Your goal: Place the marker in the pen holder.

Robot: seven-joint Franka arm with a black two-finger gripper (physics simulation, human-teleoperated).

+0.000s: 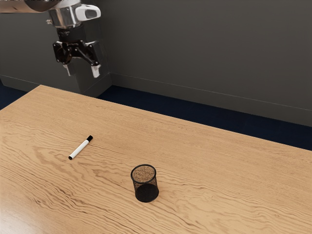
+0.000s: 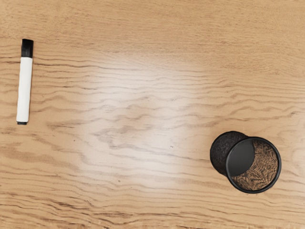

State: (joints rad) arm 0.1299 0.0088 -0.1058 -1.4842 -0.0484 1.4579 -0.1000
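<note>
The desk [image 1: 229,185] is pale brown wood with dark, wavy grain, and a soft white glare lies on its top in the wrist view. Beyond its far edge in the exterior view runs dark blue floor [image 1: 195,117], then a plain grey wall [image 1: 195,48].

White marker [image 2: 25,90] with black cap [image 2: 27,48]; black mesh holder [image 1: 145,190].

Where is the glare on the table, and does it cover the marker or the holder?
Wrist view: a pale glare on the middle of the table, covering neither the marker nor the holder; exterior view: a softer sheen, toward the lower left corner.
</note>
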